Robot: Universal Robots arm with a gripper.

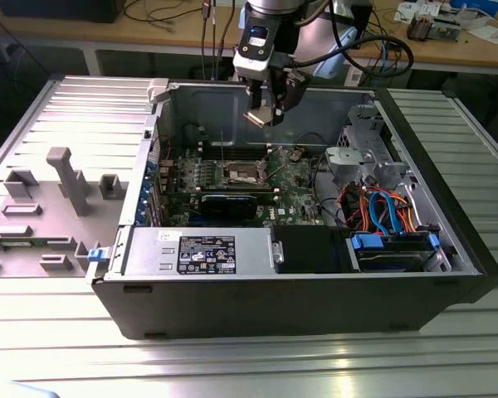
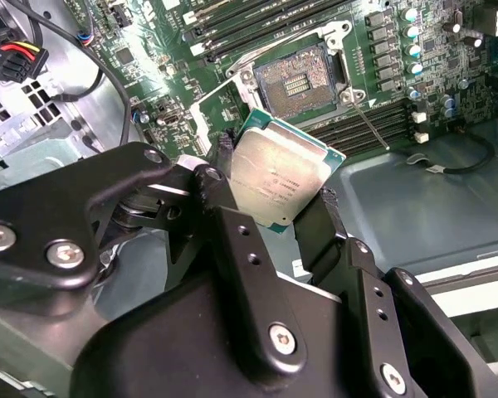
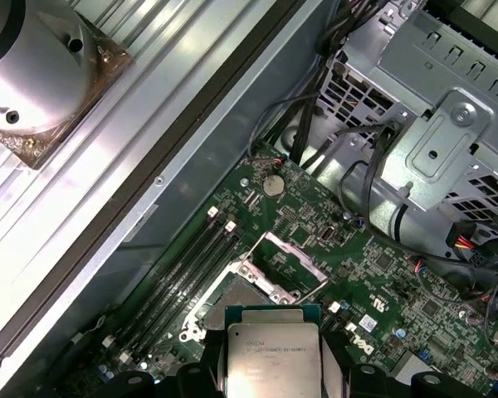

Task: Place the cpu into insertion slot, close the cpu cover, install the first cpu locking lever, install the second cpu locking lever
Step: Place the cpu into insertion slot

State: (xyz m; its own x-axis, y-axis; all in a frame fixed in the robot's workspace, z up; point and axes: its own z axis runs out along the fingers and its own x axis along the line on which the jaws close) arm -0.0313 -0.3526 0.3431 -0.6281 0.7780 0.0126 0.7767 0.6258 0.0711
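Note:
My gripper hangs above the open computer case, shut on the cpu. In both wrist views the cpu is a silver-topped square chip with a green rim, held by its edges between the black fingers. Below it, on the green board, lies the insertion slot with its dark centre bare. The cpu cover stands swung open beside the slot. A thin locking lever sticks out unlatched next to the slot.
A grey power supply lies along the case's near side. A metal drive cage and coloured cables are on the exterior view's right. Long black memory slots run beside the slot. Grey plastic fixtures stand outside the case.

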